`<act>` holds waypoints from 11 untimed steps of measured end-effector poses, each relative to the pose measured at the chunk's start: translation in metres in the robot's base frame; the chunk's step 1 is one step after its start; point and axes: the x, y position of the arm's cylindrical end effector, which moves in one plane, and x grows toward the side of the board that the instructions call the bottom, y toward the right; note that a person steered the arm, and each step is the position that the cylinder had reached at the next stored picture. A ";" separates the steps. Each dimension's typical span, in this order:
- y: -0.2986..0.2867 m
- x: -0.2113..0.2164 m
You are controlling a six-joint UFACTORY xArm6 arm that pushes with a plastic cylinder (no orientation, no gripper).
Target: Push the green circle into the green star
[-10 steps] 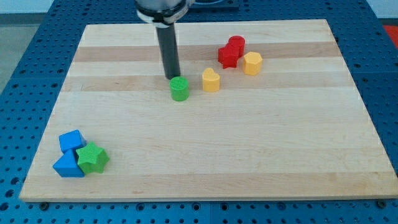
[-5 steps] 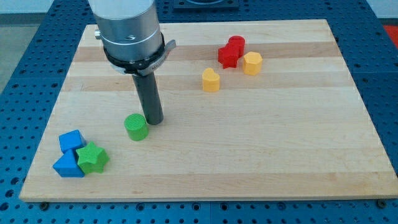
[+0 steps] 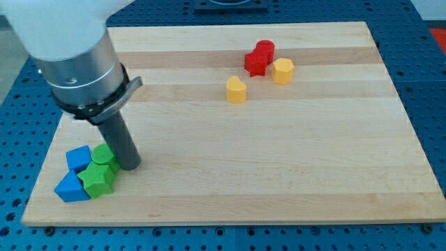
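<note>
While my tip (image 3: 131,166) touches the green circle (image 3: 104,154) near the board's bottom-left corner, the circle meets the green star (image 3: 97,180); pushing looks finished. Next, lift away gently. I have no jaws, only a rod.

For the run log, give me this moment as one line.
my tip: right of green circle | green circle: touching green star | blue blocks: beside star
</note>
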 end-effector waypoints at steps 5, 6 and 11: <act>0.026 -0.040; 0.012 -0.040; -0.037 -0.021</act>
